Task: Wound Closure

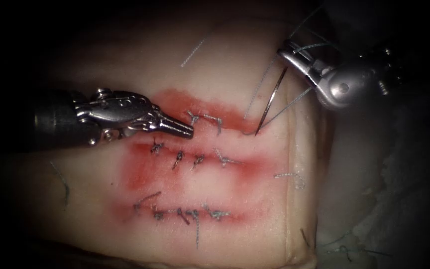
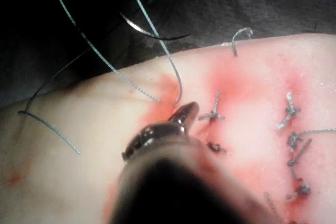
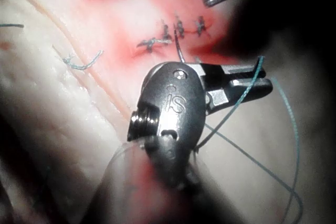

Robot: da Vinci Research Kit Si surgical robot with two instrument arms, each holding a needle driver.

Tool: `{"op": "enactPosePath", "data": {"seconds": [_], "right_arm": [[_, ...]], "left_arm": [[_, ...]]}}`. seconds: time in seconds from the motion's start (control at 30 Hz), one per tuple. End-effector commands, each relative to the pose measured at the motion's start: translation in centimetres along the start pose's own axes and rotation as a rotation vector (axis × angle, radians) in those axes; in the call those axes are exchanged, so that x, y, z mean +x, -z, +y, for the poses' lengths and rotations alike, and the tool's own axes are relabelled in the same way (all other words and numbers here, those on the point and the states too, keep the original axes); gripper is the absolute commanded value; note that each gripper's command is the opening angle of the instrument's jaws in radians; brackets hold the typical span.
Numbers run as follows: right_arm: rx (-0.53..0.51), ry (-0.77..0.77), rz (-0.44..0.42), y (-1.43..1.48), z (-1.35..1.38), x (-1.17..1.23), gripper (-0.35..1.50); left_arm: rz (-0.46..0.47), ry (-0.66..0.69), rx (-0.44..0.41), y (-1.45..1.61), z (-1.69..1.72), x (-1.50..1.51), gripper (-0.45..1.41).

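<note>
The tissue (image 1: 125, 60) carries three red cuts running across it. My left tool (image 1: 187, 132) hangs with its jaws shut and holding nothing, its tip between the upper and middle cuts; its tip (image 2: 186, 111) is held above the reddened surface. My right tool (image 1: 283, 51) hangs above the tissue's right part, jaws shut on the thread (image 3: 236, 103) at their tip (image 3: 265, 77). The curved needle (image 1: 270, 102) hangs just under those jaws, its point in the air, clear of the surface.
The middle cut (image 1: 190, 159) and lower cut (image 1: 190, 214) hold rows of knots. Cut ends of thread lie at the back (image 1: 192, 52), by the right edge (image 1: 292, 177) and at the left (image 1: 63, 184). The tissue's right edge (image 1: 299, 214) drops to pale cloth (image 1: 374, 199).
</note>
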Motion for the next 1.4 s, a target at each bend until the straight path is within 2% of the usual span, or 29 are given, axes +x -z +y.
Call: {"op": "enactPosePath", "data": {"seconds": [0.03,0.17,0.23,0.3,0.5,0.77,1.0,1.03,1.13,1.17,1.23,1.4], "right_arm": [[0.001,0.015,-0.004,-0.08,0.05,0.04,-0.35],[-0.016,0.050,-0.012,-0.11,-0.02,0.10,-0.35],[-0.042,0.060,-0.026,-0.11,-0.09,0.15,-0.35],[-0.051,0.075,-0.031,-0.11,-0.11,0.17,-0.35],[-0.122,0.172,-0.076,-0.16,-0.08,0.19,-0.35],[-0.199,0.327,-0.153,-0.31,0.13,0.29,-0.35],[-0.232,0.395,-0.124,-0.35,0.11,0.32,-0.35],[-0.233,0.394,-0.125,-0.34,0.10,0.32,-0.35],[-0.235,0.399,-0.127,-0.31,0.07,0.33,-0.35],[-0.239,0.406,-0.132,-0.31,0.07,0.34,-0.35],[-0.252,0.406,-0.143,-0.32,0.08,0.35,-0.35],[-0.297,0.426,-0.191,-0.31,0.14,0.40,-0.35]], "left_arm": [[0.001,-0.006,0.002,-0.15,0.03,-0.03,-0.45],[0.004,0.055,0.071,-0.55,0.07,-0.09,-0.45],[0.007,0.090,0.052,-0.85,0.24,-0.15,-0.45],[0.010,0.112,0.047,-0.95,0.32,-0.13,-0.45],[0.020,0.147,0.038,-0.92,0.47,-0.02,-0.45],[0.024,0.161,0.029,-0.87,0.34,0.10,-0.45],[0.009,0.164,-0.009,-0.93,0.30,0.20,-0.45],[-0.002,0.140,-0.026,-0.92,0.31,0.19,-0.45],[-0.018,-0.059,-0.066,-0.90,0.32,0.20,-0.45],[-0.058,-0.185,-0.071,-0.89,0.34,0.22,-0.45],[-0.103,-0.291,-0.067,-0.89,0.37,0.24,-0.45],[-0.178,-0.295,-0.108,-0.87,0.49,0.26,-0.45]]}}
